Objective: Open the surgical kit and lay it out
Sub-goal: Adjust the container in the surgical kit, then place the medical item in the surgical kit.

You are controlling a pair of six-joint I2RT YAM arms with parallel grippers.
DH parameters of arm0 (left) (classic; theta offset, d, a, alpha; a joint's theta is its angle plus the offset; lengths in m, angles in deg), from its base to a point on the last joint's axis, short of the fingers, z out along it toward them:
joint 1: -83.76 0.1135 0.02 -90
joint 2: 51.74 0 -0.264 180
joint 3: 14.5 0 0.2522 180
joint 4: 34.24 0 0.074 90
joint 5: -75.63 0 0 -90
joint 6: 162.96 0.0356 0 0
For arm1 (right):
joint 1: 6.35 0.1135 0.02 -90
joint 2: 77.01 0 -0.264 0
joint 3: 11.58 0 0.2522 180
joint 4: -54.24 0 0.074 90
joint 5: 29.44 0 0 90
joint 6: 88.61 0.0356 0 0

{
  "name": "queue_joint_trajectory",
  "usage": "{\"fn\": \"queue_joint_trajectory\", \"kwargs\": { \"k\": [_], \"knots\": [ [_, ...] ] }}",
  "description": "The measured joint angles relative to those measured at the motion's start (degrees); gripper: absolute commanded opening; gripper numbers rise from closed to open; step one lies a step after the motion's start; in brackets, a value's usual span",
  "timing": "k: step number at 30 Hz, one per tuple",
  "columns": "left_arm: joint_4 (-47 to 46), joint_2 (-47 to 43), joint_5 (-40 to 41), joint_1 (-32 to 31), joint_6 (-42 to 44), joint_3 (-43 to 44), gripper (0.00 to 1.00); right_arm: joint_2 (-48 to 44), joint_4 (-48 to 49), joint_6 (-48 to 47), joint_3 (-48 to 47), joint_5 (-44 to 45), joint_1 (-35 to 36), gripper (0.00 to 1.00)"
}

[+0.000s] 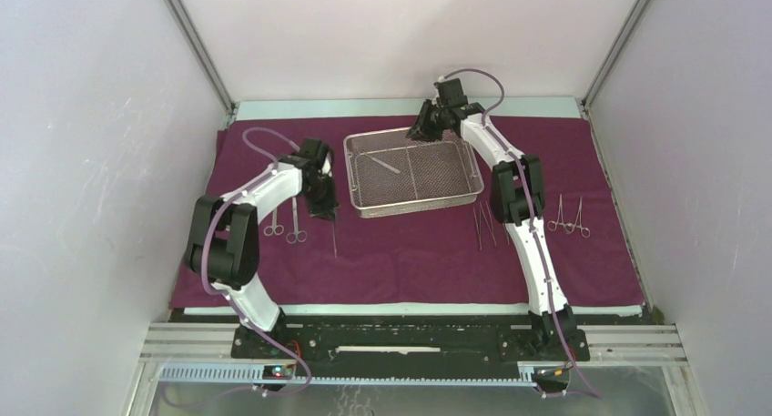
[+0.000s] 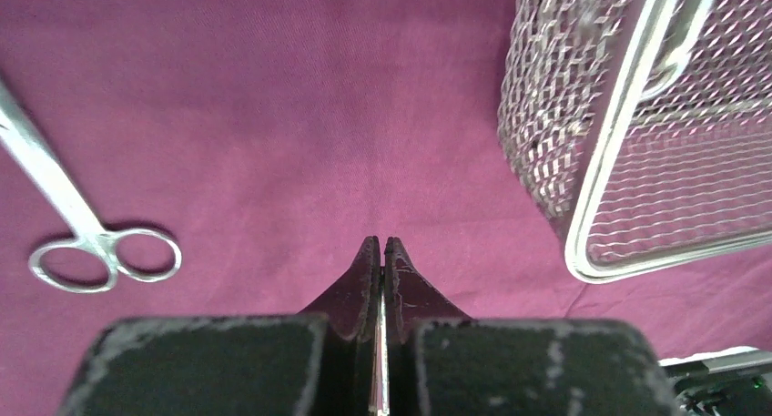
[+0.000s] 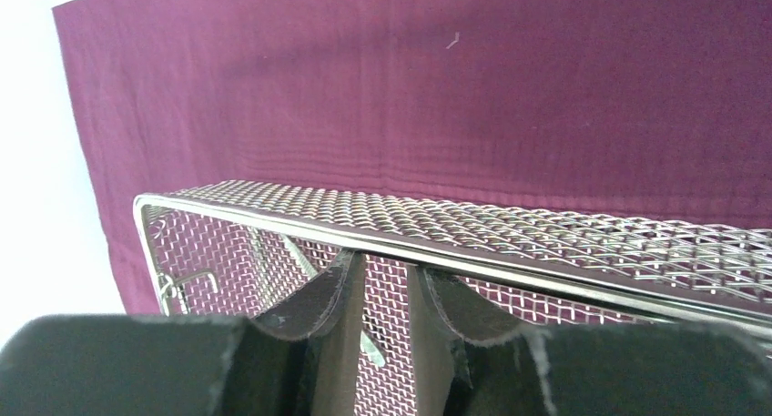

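We read the overhead view as a clock, with 12 at the far wall. The maroon cloth (image 1: 410, 270) lies opened flat, and the wire-mesh tray (image 1: 419, 208) sits on it at centre rear. Scissors (image 1: 296, 227) at the tray's 8 o'clock and forceps (image 1: 569, 218) at its 4 o'clock are already out on the cloth. One slim steel instrument (image 1: 387, 164) remains in the tray; we cannot tell whether it is tweezers or forceps. Its long axis runs from 10 o'clock to 4 o'clock across the left half of the mesh floor.

The right end effector (image 1: 425, 125) hangs at the tray's far rim, fingers parted with only mesh showing between them, gripping nothing. From it the instrument lies at about 7 o'clock, near and lower. The left end effector (image 1: 320, 205) is low over the cloth just off the tray's left wall, fingers pressed together, and we see a slim steel instrument held between them.

We judge the right arm the nearer and better placed. It would need to come toward 7 o'clock and turn its wrist so the fingers close across that slanted axis, not along it.
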Motion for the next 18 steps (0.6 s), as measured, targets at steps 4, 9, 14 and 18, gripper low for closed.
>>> {"fn": "queue_joint_trajectory", "kwargs": {
  "k": [4,9,14,18],
  "knots": [
    [-1.77,0.0,-0.37,-1.86,-1.66,-4.13,0.0,-0.59,1.92,0.39,1.16,-1.46,0.57,0.32],
    [-3.8,0.0,-0.28,-2.8,-2.62,-6.62,0.04,-4.59,3.43,0.59,5.9,-2.49,1.4,0.32],
    [-4.33,0.0,1.29,-2.91,-2.89,-6.86,0.04,-9.09,3.54,0.11,8.02,-2.34,2.12,0.32],
    [-3.17,0.11,4.83,-3.02,-2.75,-6.4,0.03,-14.49,3.56,-0.83,12.07,-0.85,2.54,0.32]
  ]
}}
